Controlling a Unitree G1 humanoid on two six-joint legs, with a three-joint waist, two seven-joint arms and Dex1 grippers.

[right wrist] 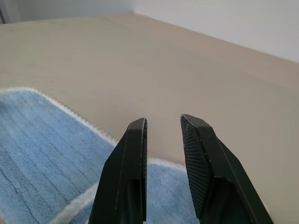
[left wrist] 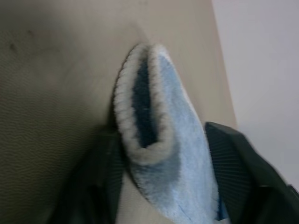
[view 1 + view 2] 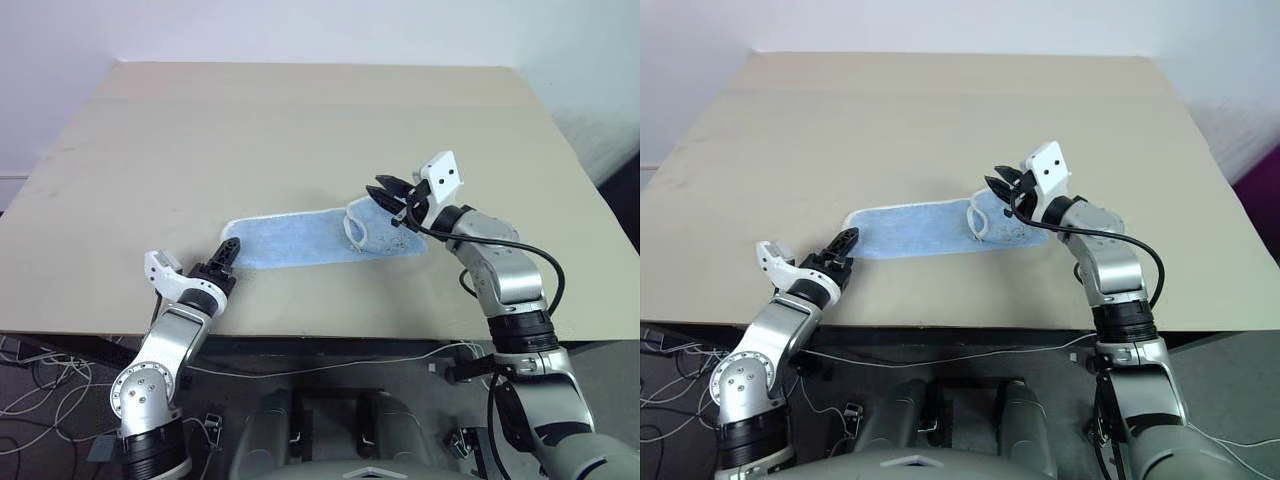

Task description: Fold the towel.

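Down at the near edge of the table (image 3: 120,180), the left gripper (image 3: 228,252) is seen with its two fingers (image 2: 229,154) set either side of the towel's (image 3: 300,240) folded end, the white-edged fold sitting right between them. Looks like they're closing on that end, though not pinching it yet. From there the light blue towel is laid out as a long strip across the tan tabletop toward the other hand. Its far end lies flat just under the right gripper (image 3: 388,192), which is held a bit above the cloth, fingers slightly parted with nothing between them. A white loop tag (image 3: 354,228) is spotted beside that end.
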